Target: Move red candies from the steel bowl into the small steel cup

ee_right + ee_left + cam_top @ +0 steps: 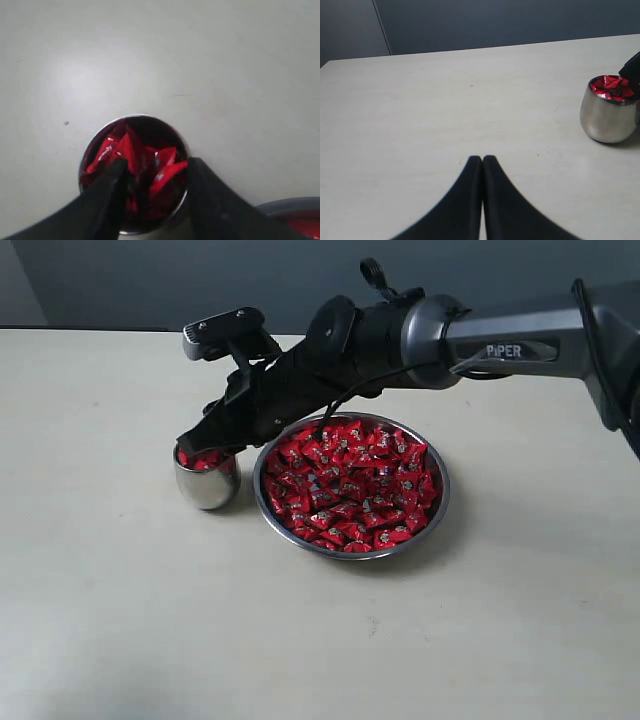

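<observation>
The steel bowl [441,502] sits mid-table, heaped with red candies [350,485]. To its left stands the small steel cup [205,487], which holds several red candies [132,150]. My right gripper [203,444] hangs just over the cup's mouth. In the right wrist view it [156,162] is open, its fingers straddling the cup's rim [95,142], and the candies between them lie loose in the cup. My left gripper [482,159] is shut on nothing, high over bare table, with the cup [607,117] off to one side of it.
The right arm [500,345] stretches over the back of the bowl from the right. The bowl's rim [290,206] shows at a corner of the right wrist view. A dark wall [200,280] runs behind the table's far edge.
</observation>
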